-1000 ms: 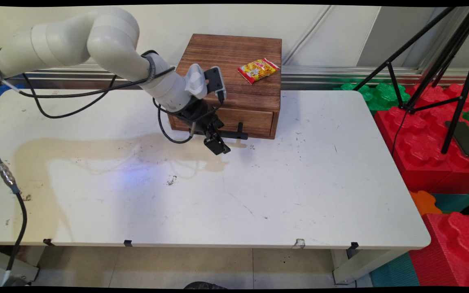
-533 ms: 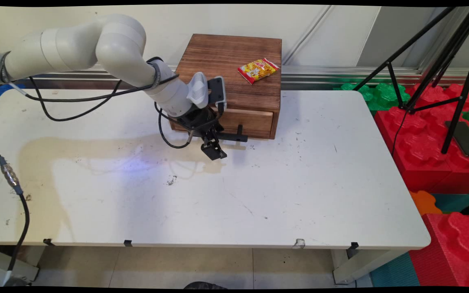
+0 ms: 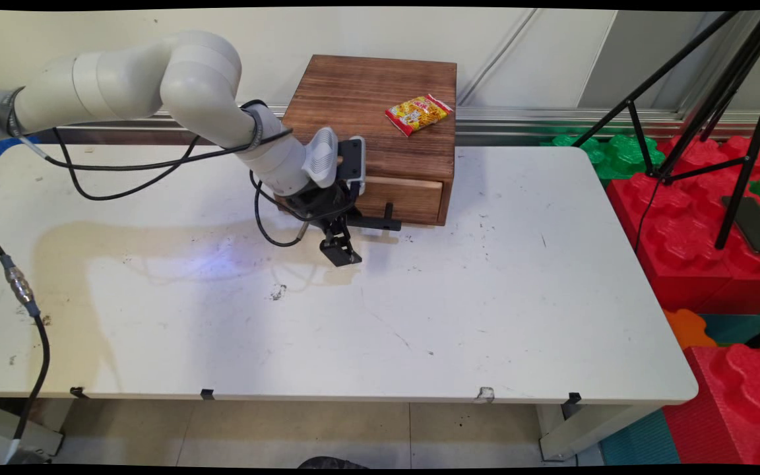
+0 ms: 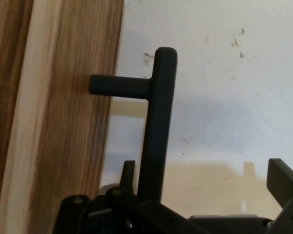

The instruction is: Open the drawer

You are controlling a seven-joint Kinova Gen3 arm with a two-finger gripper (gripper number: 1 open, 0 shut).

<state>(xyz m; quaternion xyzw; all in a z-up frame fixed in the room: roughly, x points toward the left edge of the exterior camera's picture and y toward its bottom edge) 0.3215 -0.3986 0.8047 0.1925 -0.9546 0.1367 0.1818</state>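
The drawer handle (image 4: 157,122), a black T-shaped bar on a short stem, sticks out from the front of the wooden drawer box (image 3: 380,99) that sits at the back of the white surface (image 3: 485,297). The pincer (image 3: 340,254) hangs low just in front of that handle, towards its left end as seen from the near side, its tip close above the surface. In the hand view its fingers stand apart, one finger (image 4: 284,180) well out to one side of the bar and the other (image 4: 128,174) on the box side of it, so the bar runs between them without either finger visibly pressing on it; I cannot tell whether anything is touching lower down, where the linkage hides the bar. It grips nothing that I can see.

The arm comes in from the upper left, elbow raised, forearm sloping down to the right, and the wrist tipped so the pincer points down and slightly towards the near edge. Black cables loop beneath the forearm.

The drawer (image 3: 406,196) looks closed or nearly so. A yellow and red snack packet (image 3: 417,113) lies on top of the box, well apart from the pincer.
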